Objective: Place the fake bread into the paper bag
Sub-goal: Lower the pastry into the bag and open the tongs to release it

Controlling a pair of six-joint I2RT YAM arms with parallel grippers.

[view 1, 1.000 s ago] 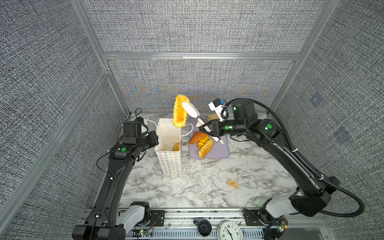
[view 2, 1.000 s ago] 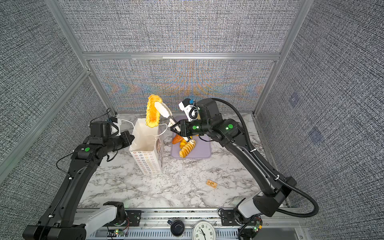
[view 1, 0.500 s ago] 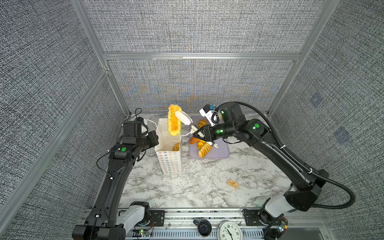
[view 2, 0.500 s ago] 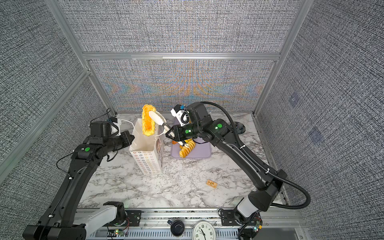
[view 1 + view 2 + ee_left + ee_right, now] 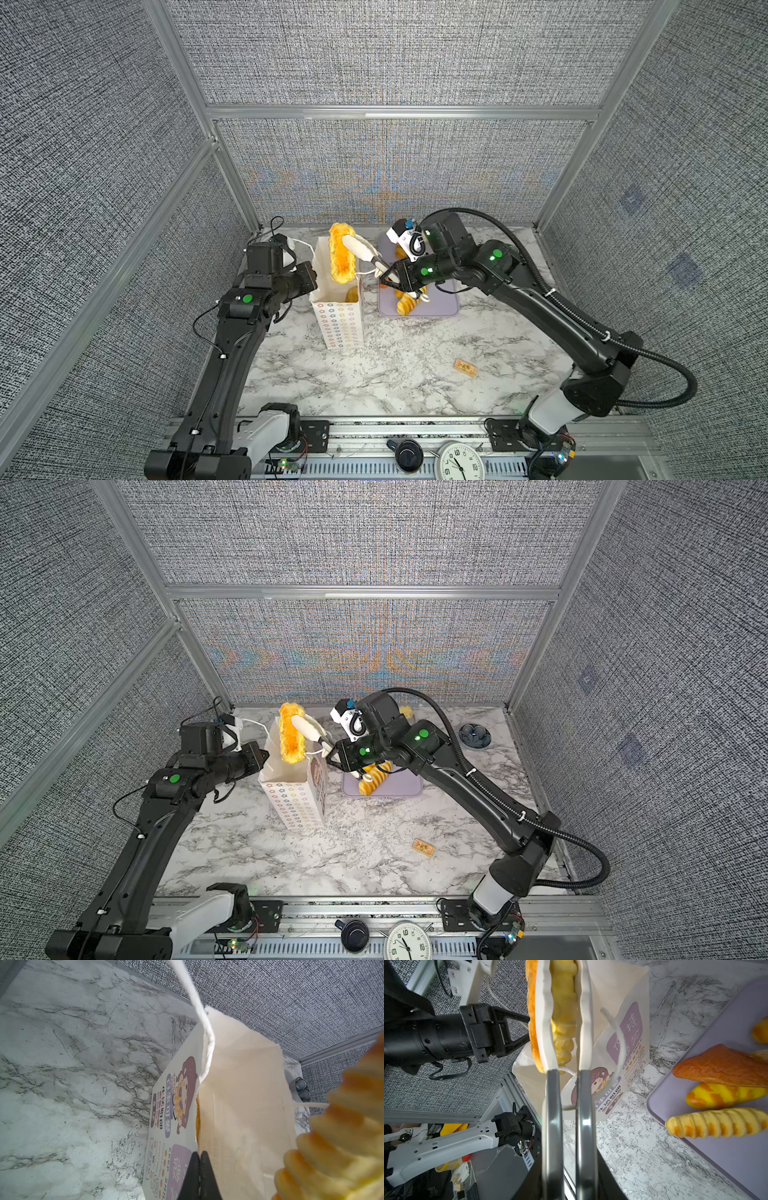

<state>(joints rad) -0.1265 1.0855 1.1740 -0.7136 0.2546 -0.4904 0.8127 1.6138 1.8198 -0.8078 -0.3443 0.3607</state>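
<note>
Bread (image 5: 341, 259) hangs in tongs (image 5: 360, 248) over the paper bag (image 5: 338, 324) on the counter's (image 5: 415, 386) left side. The right gripper (image 5: 386, 277) squeezes the tongs, and the left gripper (image 5: 199, 1159) pinches the bag's rim. It could snag the rim and slip out.

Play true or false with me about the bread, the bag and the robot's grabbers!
The right gripper holds tongs pinching the ridged loaf above the paper bag. True.
The bag lies flat on its side. False: it stands upright, mouth open.
The left gripper is open, touching nothing. False: it is shut on the bag's rim.
More loaves lie on the lavender tray. True.
The bag is empty. False: a yellow piece shows inside.
</note>
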